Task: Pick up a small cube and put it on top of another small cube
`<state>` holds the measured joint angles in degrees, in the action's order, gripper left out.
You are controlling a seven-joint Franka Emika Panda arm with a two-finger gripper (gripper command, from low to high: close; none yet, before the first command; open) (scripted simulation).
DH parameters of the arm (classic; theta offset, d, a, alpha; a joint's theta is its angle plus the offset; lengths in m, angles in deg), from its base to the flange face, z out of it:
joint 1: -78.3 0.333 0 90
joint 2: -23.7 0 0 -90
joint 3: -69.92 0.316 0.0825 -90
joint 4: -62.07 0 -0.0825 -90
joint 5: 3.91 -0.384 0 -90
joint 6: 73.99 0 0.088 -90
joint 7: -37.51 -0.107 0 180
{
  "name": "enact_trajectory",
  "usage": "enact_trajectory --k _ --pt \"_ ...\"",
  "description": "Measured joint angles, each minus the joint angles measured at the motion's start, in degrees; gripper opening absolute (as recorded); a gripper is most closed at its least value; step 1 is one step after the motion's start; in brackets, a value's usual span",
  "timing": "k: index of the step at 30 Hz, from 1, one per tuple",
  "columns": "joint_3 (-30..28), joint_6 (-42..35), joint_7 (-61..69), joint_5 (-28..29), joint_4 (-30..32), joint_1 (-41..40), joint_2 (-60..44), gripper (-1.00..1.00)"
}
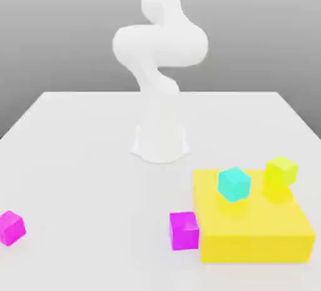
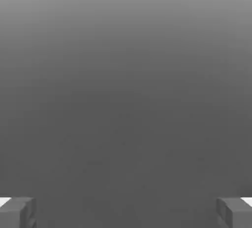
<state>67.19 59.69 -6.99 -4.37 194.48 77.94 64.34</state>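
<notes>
While nothing is held, fingers (image 2: 17,212) spread wide apart, both tips at the far edges of the hand view with bare grey floor between them. Gripper (image 2: 126,212) empty, aimed at nothing in particular.

Cyan cube (image 1: 234,184) and yellow cube (image 1: 281,170) both up on the big yellow block (image 1: 254,227), near each other but apart. Magenta cube (image 1: 184,230) down on the white table (image 1: 81,170), touching or just beside the block's side on the exterior view's left; hard to tell which. Second magenta cube (image 1: 11,227) well apart, at the exterior view's left edge.

Probably light, rigid, flat-faced, so little risk of crushing, some risk of sliding if pinched off-centre. Best taken across two opposite side faces, mid-height, squarely. Cyan cube seems easiest: free on all sides. Magenta cube by the block likely awkward, one face crowded.
</notes>
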Motion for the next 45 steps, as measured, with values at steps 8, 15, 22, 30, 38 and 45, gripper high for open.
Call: enact_trajectory --k 8,15,22,30,38,45 --pt "-9.26 6.18 5.45 -2.91 2.03 -1.57 -16.72 0.00" --pt "-16.42 11.39 11.75 -7.70 3.75 -4.06 -31.30 0.00" --pt "-19.73 16.40 18.77 -13.52 5.40 -10.84 -46.19 0.00" --pt "-17.81 24.14 25.87 -19.97 5.57 -18.98 -62.77 0.00" --pt "-13.61 27.90 28.69 -23.66 4.25 -22.52 -68.04 -1.00" --pt "-19.25 21.37 23.19 -16.16 6.90 -17.60 -58.61 -1.00"
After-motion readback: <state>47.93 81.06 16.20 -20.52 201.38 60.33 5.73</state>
